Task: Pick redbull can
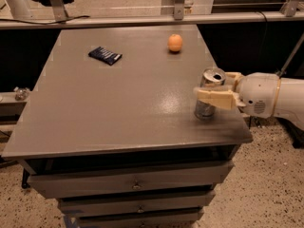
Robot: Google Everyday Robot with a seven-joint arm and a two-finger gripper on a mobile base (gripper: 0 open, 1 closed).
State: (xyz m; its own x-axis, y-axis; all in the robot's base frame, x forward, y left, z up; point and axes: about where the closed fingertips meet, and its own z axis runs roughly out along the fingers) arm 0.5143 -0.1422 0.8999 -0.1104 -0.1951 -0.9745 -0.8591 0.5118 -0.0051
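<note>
The redbull can (pixel 204 111) is a slim silver can with blue patches and an open pull-tab top. It stands upright near the table's right front corner. My gripper (pixel 211 85) comes in from the right on a white arm (pixel 266 95) and sits around the can at mid height, with one cream part across the can's front and another behind its top. The can's base rests on the table.
An orange fruit (pixel 175 42) lies at the back right of the grey table (pixel 118 103). A dark blue packet (pixel 105 55) lies at the back left. The table's right edge (pixel 237 122) is close to the can. Drawers (pixel 135 184) are below the front edge.
</note>
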